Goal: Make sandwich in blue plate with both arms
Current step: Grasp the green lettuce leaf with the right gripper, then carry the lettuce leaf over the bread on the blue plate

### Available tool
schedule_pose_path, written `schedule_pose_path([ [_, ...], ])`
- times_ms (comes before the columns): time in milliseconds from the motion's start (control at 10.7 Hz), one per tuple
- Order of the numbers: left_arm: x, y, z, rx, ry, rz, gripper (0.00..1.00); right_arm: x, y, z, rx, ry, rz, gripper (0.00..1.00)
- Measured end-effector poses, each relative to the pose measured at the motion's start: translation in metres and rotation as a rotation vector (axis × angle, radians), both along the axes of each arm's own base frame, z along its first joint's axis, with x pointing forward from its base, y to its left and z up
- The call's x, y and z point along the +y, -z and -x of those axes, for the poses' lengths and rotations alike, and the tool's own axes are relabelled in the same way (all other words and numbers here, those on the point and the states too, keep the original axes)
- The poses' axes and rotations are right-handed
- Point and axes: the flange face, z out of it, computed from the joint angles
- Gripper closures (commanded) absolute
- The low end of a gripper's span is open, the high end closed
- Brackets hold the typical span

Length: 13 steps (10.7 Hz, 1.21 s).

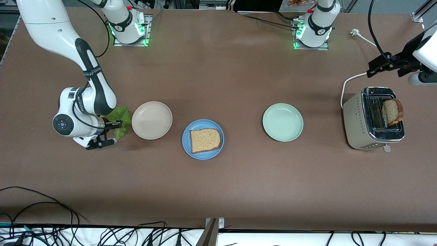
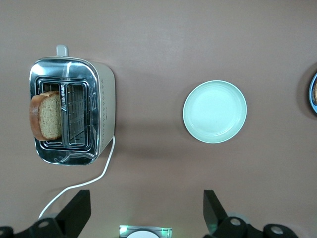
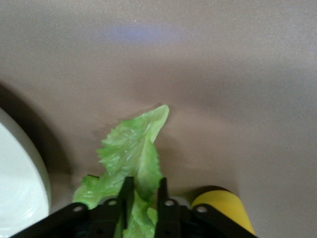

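Table (image 1: 218, 177), brown, bearing three plates in a row and a toaster.

Blue plate (image 1: 203, 153), mid-table, nearest the front camera of the three; one bread slice (image 1: 205, 140) flat on it.

Beige plate (image 1: 152, 120), beside the blue plate toward the right arm's end, bare. Mint-green plate (image 1: 282, 122), toward the left arm's end, bare.

Toaster (image 1: 362, 118), silver and cream, near the left arm's end of the table, white cord trailing off from it; second bread slice (image 1: 392, 111) standing up out of one slot, tilted.

Lettuce leaf (image 1: 119, 118), ruffled green, on the table just beside the beige plate at the right arm's end.

Right gripper (image 1: 110, 131), low at the table, fingers (image 3: 128, 191) drawn in narrowly on either side of the leaf's stem end, closing on it; yellow item (image 3: 220, 206) at the edge of the right wrist view, not identifiable.

Left gripper (image 2: 143, 208), held high above the table at the left arm's end, by the toaster, fingers (image 2: 74, 210) spread wide with nothing between; arm waiting.
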Motion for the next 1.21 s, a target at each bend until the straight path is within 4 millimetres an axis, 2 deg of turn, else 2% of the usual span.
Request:
schedule_pose_path([
  [280, 0.001, -0.001, 0.0, -0.001, -0.001, 0.0, 0.0, 0.001, -0.002, 0.0, 0.011, 0.002, -0.003, 1.0],
  [467, 0.004, -0.001, 0.0, -0.002, -0.008, 0.0, 0.0, 0.004, -0.016, -0.005, 0.029, -0.001, -0.005, 1.0],
  [654, 0.008, -0.001, -0.001, -0.002, -0.015, 0.0, 0.0, 0.007, -0.051, -0.014, 0.083, -0.005, -0.009, 1.0],
  [934, 0.006, 0.004, -0.003, 0.007, -0.012, 0.0, 0.0, 0.011, -0.123, -0.027, 0.158, -0.012, -0.014, 1.0],
  [1121, 0.003, 0.009, -0.006, 0.016, -0.007, -0.001, 0.0, 0.019, -0.155, -0.035, 0.153, -0.023, -0.021, 1.0],
  [1214, 0.004, 0.009, -0.006, 0.016, -0.007, -0.001, 0.0, 0.029, -0.167, -0.04, 0.131, -0.026, -0.026, 1.0],
])
